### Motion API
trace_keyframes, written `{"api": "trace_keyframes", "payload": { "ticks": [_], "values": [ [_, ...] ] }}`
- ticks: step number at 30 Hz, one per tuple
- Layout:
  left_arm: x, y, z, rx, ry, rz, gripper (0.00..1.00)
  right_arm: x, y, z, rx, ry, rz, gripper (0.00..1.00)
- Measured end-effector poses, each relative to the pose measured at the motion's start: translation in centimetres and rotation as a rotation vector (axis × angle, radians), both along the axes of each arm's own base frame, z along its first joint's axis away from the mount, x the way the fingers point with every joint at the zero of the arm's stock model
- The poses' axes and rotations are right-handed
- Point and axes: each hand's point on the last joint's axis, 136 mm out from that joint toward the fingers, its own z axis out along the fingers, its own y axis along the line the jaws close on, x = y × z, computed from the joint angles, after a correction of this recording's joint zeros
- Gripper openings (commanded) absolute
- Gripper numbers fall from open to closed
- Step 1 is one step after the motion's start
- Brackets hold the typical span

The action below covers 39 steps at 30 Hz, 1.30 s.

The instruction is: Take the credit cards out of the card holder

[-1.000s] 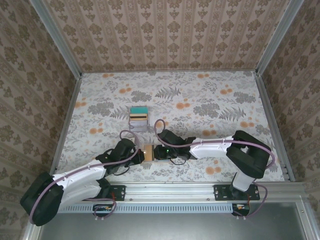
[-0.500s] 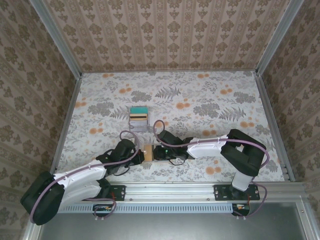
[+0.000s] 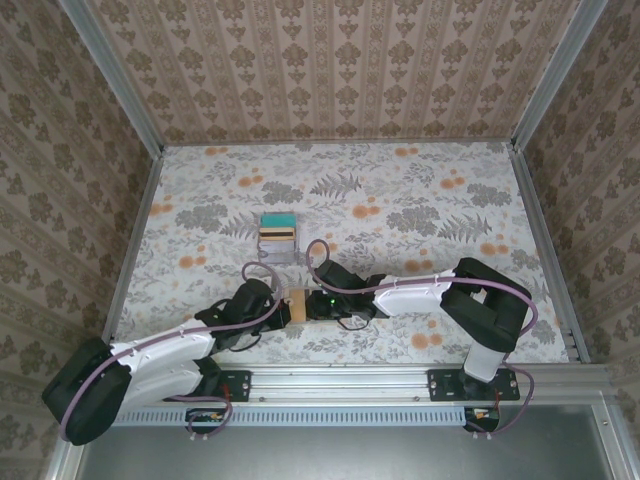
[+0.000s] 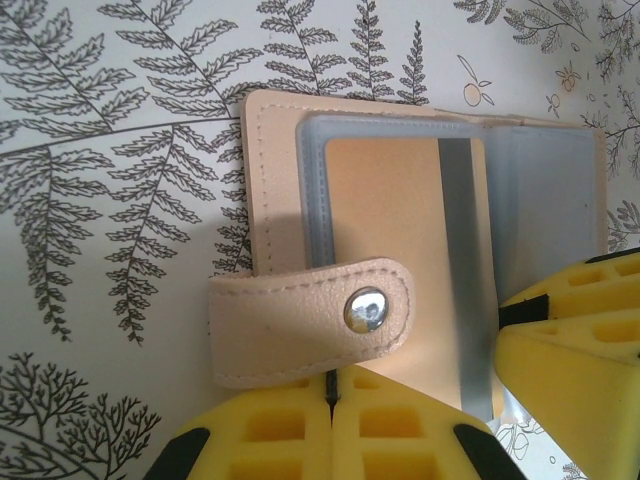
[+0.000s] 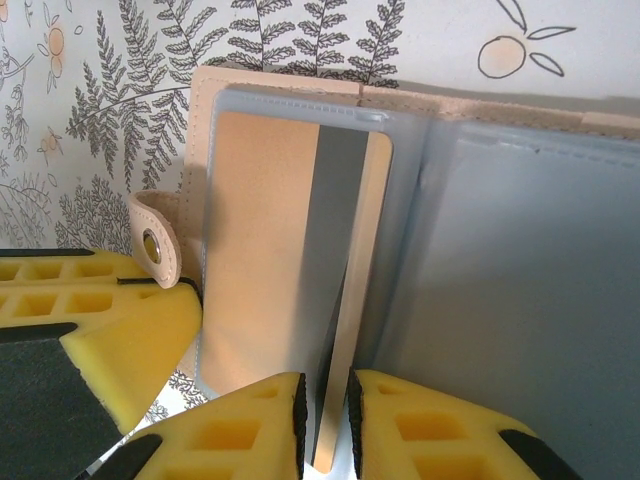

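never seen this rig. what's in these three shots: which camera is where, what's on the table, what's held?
Two robot arms are bolted at the near edge of a patterned table. The wide shot comes from a camera above and behind them; the two close-ups come from a camera on each wrist. On the table lie an opened tan card holder and, further back, a small stack of cards. The right claw straddles the edge of a tan card in the holder's clear sleeve. The left claw is shut by the holder's snap strap.
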Motion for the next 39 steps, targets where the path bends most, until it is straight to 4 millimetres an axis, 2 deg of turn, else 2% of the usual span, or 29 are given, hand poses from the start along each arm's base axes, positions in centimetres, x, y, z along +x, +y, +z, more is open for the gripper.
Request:
{"api": "trace_keyframes", "payload": {
  "ticks": [6, 9, 13, 16, 32, 36, 39],
  "values": [
    [0.0, 0.0, 0.0, 0.0, 0.0, 0.0, 0.0, 0.0, 0.0, -0.3, -0.002, 0.013, -0.012, 0.26],
    [0.0, 0.0, 0.0, 0.0, 0.0, 0.0, 0.0, 0.0, 0.0, -0.4, 0.004, 0.021, -0.018, 0.18],
    [0.0, 0.0, 0.0, 0.001, 0.0, 0.0, 0.0, 0.1, 0.0, -0.5, 0.004, 0.026, -0.023, 0.12],
    [0.0, 0.0, 0.0, 0.001, 0.0, 0.005, 0.0, 0.2, -0.1, -0.5, 0.005, 0.03, -0.032, 0.0],
    [0.1, 0.3, -0.1, 0.015, 0.001, 0.023, 0.0, 0.4, -1.7, 0.1, 0.025, 0.022, -0.062, 0.0],
    [0.1, 0.3, -0.1, 0.016, 0.002, 0.023, 0.0, 0.4, -1.8, 0.0, 0.023, 0.023, -0.062, 0.16],
    [0.1, 0.3, -0.1, 0.016, 0.002, 0.023, 0.0, 0.5, -1.7, 0.1, 0.029, 0.016, -0.057, 0.19]
  ]
}}
